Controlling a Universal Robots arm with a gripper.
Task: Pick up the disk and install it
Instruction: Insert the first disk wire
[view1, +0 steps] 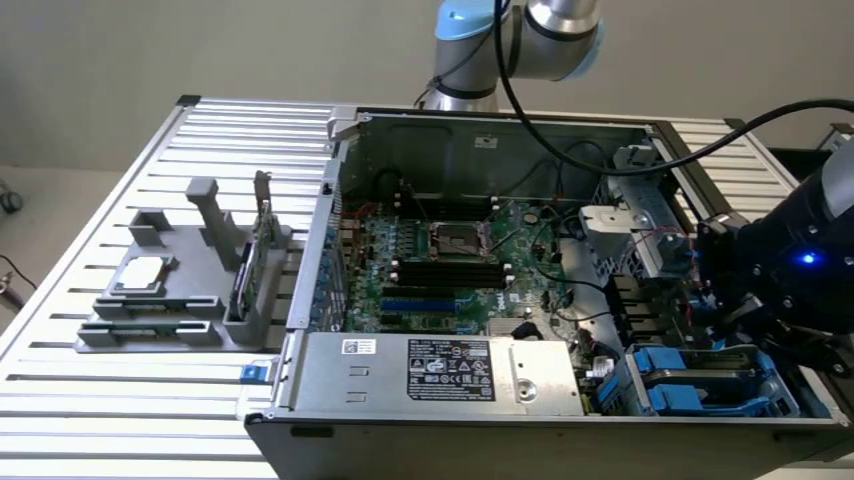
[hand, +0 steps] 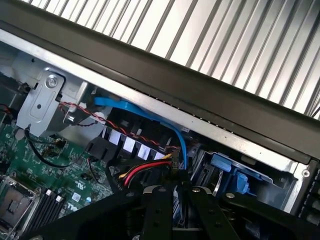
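Observation:
My gripper (view1: 738, 318) hangs over the drive bay at the near corner of the open computer case (view1: 467, 130), on the exterior view's right. In the wrist view its black fingers (hand: 159, 205) stand close together. No disk can be seen between them. Just beyond the fingertips lies a plug with red, yellow and black wires (hand: 145, 170).
Blue plastic drive carriers (view1: 687, 390) (hand: 231, 172) sit in the bay beside the gripper. A blue cable (hand: 150, 115) runs along the case wall. The motherboard (view1: 441, 260) fills the case floor, with the power supply (view1: 441, 370) in front. A grey holder (view1: 174, 300) with a chip and a green card stands on the exterior view's left.

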